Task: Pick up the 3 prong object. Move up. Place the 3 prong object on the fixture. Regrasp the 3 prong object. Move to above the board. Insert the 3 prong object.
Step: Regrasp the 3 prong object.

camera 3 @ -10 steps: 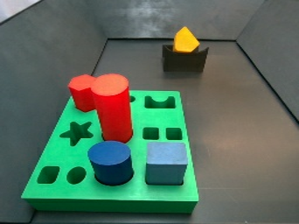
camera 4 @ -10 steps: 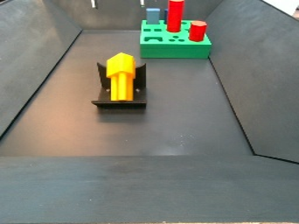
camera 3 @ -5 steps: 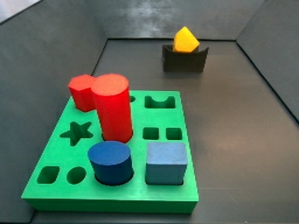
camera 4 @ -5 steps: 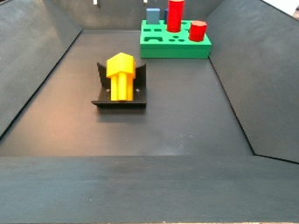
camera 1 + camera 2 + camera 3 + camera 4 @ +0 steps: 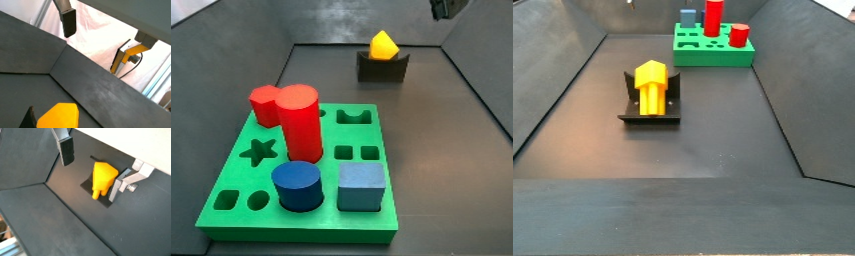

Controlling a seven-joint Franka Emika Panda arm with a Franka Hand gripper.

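The orange-yellow 3 prong object (image 5: 101, 175) lies in the notch of the dark fixture (image 5: 87, 184), prongs pointing off one end. In both side views the 3 prong object (image 5: 382, 44) (image 5: 651, 84) rests on the fixture (image 5: 382, 67) (image 5: 648, 114), far from the green board (image 5: 231, 178) (image 5: 714, 59). My gripper (image 5: 93, 169) hangs open high above the piece, with its fingers (image 5: 65, 152) wide apart and nothing between them. In the wrist view the gripper (image 5: 105, 35) shows one dark pad (image 5: 69, 22). A dark part of the gripper (image 5: 448, 8) shows at a side view's upper edge.
The board carries a tall red cylinder, a shorter red hexagonal prism, a blue cylinder (image 5: 298, 186) and a blue block (image 5: 362, 186), beside star, square and oval cut-outs. Dark sloping walls (image 5: 567, 80) ring the grey floor (image 5: 714, 140).
A dark part of the gripper has come into a side view at its top right corner. The 3 prong object, fixture and board have not moved.
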